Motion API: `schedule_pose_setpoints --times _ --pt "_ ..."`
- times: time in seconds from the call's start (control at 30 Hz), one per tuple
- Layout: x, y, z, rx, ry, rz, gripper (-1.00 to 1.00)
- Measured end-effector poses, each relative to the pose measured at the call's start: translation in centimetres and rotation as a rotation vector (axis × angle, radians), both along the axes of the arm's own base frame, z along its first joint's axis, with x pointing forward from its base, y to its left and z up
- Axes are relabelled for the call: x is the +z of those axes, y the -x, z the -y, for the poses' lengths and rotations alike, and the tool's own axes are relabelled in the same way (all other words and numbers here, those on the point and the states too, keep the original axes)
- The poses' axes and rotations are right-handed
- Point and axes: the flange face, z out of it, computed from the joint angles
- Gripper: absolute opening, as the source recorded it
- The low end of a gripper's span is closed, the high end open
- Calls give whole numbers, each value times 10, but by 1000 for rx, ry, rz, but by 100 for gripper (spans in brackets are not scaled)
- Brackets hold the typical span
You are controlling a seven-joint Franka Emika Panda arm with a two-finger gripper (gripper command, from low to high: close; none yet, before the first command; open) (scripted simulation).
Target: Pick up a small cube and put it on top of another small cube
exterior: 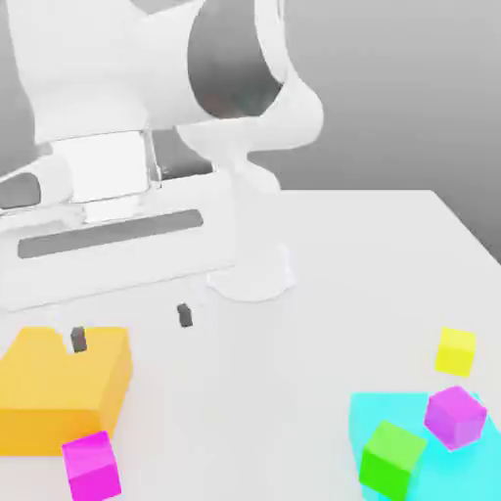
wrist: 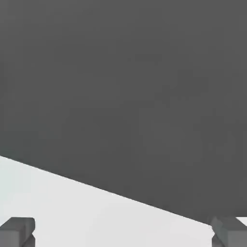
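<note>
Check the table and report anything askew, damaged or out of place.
Nothing looks damaged or spilled. The violet cube and green cube sit tilted on the cyan block. The pink cube rests against the orange block.

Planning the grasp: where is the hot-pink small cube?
In the exterior view, the small pink cube sits low on the left, against the big orange block's near corner.
</note>
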Motion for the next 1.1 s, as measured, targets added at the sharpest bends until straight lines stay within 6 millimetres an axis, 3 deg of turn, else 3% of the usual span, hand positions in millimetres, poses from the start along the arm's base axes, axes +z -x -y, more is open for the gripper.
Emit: schedule_pose_setpoints --times 0.27,0.43,0.47,0.67,0.83,0.9,1.1 --pt "-114 29 50 110 118 -170 0" --pt "-181 34 58 127 138 -191 0" --pt "-189 35 58 126 137 -192 -100" --pt "-193 35 58 126 135 -194 -100" --pt "-140 35 58 127 137 -193 -100" --pt "-128 26 31 162 120 -195 -100" --pt "-104 -2 -101 335 80 -202 -100"
